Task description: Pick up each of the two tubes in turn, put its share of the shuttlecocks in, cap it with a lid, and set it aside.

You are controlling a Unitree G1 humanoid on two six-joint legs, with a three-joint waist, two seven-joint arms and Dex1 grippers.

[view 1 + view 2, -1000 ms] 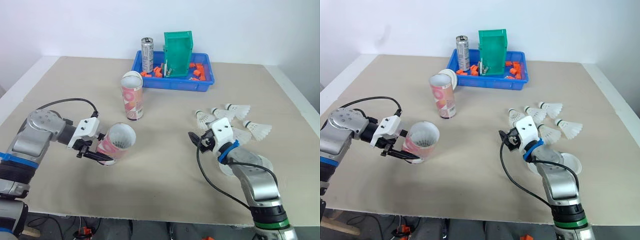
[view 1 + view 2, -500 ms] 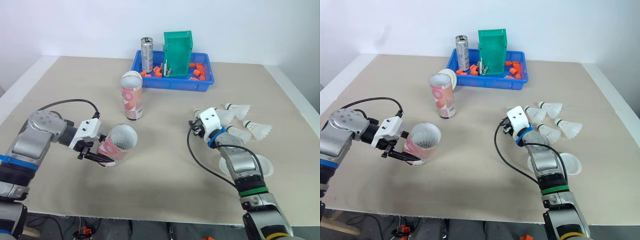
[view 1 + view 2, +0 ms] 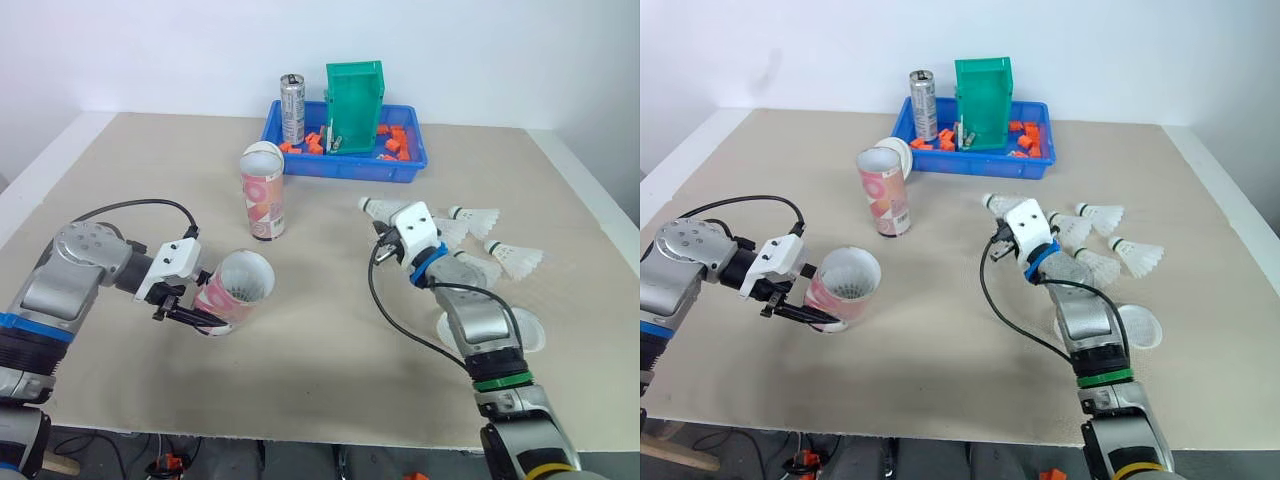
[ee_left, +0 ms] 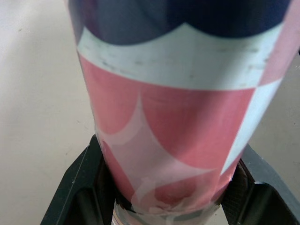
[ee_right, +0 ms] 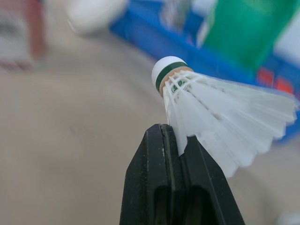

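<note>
"How far along?"

"Early, I'd judge. The left gripper (image 3: 195, 308) clamps the tilted pink-and-white cardboard tube (image 3: 235, 288) near the counter's front-left. The right gripper (image 5: 171, 136) pinches one white feathered shuttlecock (image 5: 211, 108) above mid-counter."

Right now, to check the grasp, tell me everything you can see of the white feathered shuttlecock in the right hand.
The white feathered shuttlecock has a rounded white tip ringed by a dark green band, with white feathers fanning into a skirt. The right hand is shut on the feathers just behind the tip, holding it roughly level above the beige table, tip toward the robot's left.
</note>
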